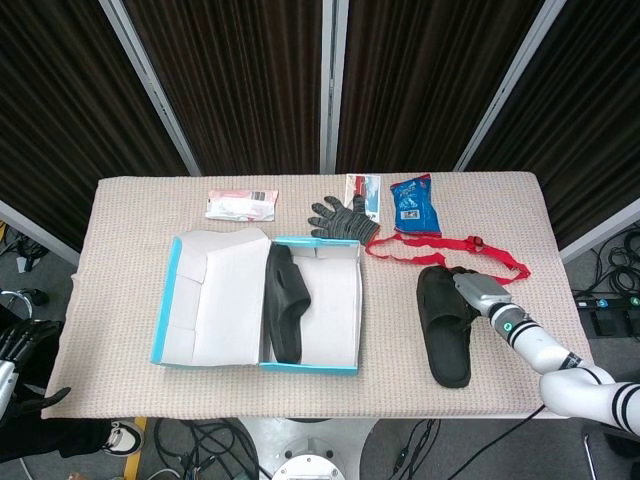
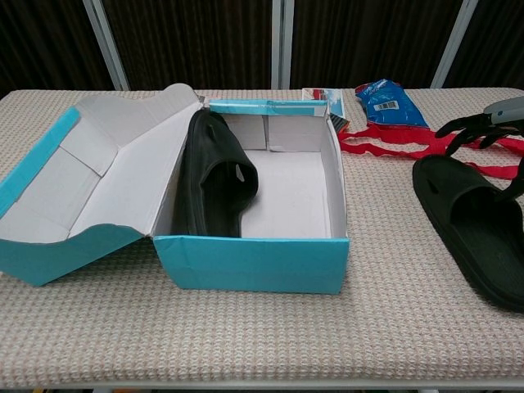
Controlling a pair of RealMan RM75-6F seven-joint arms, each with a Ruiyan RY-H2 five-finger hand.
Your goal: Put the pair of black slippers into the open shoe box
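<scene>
head view showed one black slipper (image 1: pixel 284 312) already lying on its edge inside the open shoe box (image 1: pixel 340 366), against the box's left wall beside the folded-back lid (image 1: pixel 213 297). the second slipper (image 1: pixel 442 327) lay flat on the table (image 1: pixel 120 240), well apart from the box on its right side. the right hand (image 1: pixel 466 289) was at the toe end of that slipper, fingers (image 2: pixel 463 124) spread over its rim in the chest view; whether they touched it or had any grip could not be told, and nothing was lifted. the left hand (image 1: pixel 18 345) hung off the table's left edge, fingers apart, holding nothing.

judging by this, the step in hand was taking hold of the second slipper. the next move would call for closing firmly on its rim or strap, then lifting it clear of the red strap (image 1: pixel 450 250) lying just beside it, and carrying it left over the box wall into the free space.

further back lay a grey glove (image 1: pixel 340 217), a blue packet (image 1: pixel 412 204) and a white packet (image 1: pixel 241 203)
</scene>
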